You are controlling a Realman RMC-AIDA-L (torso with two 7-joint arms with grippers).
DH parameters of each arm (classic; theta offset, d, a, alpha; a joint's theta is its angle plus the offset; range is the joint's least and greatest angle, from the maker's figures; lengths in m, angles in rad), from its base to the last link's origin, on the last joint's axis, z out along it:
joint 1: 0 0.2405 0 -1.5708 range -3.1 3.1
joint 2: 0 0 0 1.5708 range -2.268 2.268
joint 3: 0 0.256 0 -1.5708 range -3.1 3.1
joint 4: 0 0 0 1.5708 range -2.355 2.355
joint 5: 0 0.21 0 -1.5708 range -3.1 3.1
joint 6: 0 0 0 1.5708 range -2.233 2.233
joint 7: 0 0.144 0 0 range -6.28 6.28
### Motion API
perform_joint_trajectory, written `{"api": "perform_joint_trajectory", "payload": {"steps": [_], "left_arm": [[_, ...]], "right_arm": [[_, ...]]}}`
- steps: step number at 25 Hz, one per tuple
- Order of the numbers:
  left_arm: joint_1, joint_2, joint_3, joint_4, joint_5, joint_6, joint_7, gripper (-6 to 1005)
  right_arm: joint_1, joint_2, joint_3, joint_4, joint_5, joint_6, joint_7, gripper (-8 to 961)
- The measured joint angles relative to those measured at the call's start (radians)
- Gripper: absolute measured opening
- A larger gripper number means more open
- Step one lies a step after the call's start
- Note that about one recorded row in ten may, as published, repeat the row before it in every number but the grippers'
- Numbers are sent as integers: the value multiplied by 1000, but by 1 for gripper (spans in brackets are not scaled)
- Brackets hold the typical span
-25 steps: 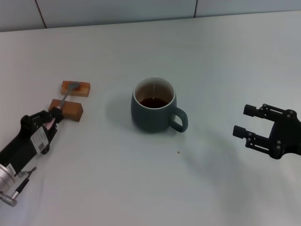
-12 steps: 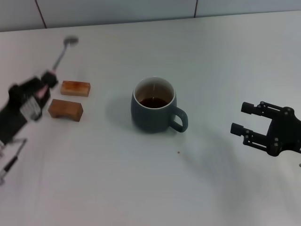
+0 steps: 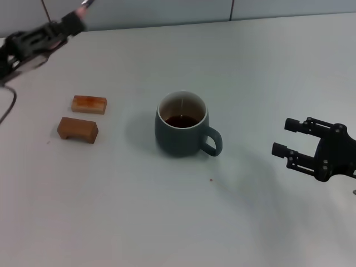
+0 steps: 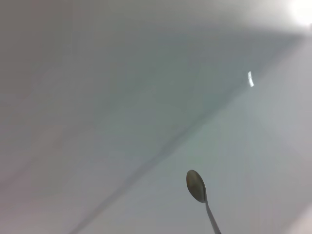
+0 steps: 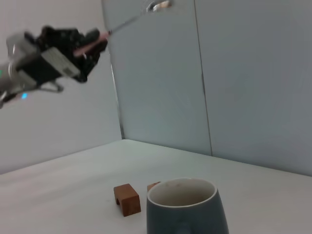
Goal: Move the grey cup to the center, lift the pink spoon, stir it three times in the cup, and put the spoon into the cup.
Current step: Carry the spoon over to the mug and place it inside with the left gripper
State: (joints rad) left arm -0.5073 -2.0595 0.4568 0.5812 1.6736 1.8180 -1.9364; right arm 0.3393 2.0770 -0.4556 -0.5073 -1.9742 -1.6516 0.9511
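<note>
The grey cup [image 3: 181, 124], a dark grey-teal mug with brown liquid, stands in the middle of the table with its handle toward my right arm; it also shows in the right wrist view [image 5: 187, 207]. My left gripper [image 3: 71, 22] is high at the far left and is shut on the pink spoon [image 5: 124, 23], holding it in the air well above the table. The spoon's metal bowl [image 4: 196, 185] points up and away. My right gripper [image 3: 286, 142] is open and empty, to the right of the cup and apart from it.
Two brown rectangular blocks [image 3: 89, 103] [image 3: 77, 129] lie on the white table [image 3: 178, 217] left of the cup. A tiled wall [image 3: 167, 11] runs along the back edge. One small dark speck [image 3: 211, 179] lies in front of the cup.
My left gripper has lifted the spoon off the brown blocks and carried it up and toward the back left. The right gripper has barely moved. The cup has stayed in place.
</note>
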Motion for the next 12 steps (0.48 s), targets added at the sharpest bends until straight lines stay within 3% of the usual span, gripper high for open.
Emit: {"api": "perform_joint_trajectory", "payload": {"steps": [1, 3, 6, 7, 12], "left_arm": [[0, 0, 0, 0, 0, 0, 0, 131], [-34, 7, 198, 279, 17, 3, -40, 131], [-42, 10, 239, 343, 33, 1, -49, 132], [-63, 14, 287, 437, 75, -1, -63, 132], [-153, 9, 368, 667, 302, 24, -86, 132]], "right_arm": [[0, 0, 0, -1, 0, 0, 0, 658], [1, 0, 0, -2, 0, 1, 0, 658], [2, 0, 0, -4, 0, 1, 0, 658], [2, 0, 0, -5, 0, 1, 0, 658], [5, 0, 0, -8, 0, 1, 0, 658]]}}
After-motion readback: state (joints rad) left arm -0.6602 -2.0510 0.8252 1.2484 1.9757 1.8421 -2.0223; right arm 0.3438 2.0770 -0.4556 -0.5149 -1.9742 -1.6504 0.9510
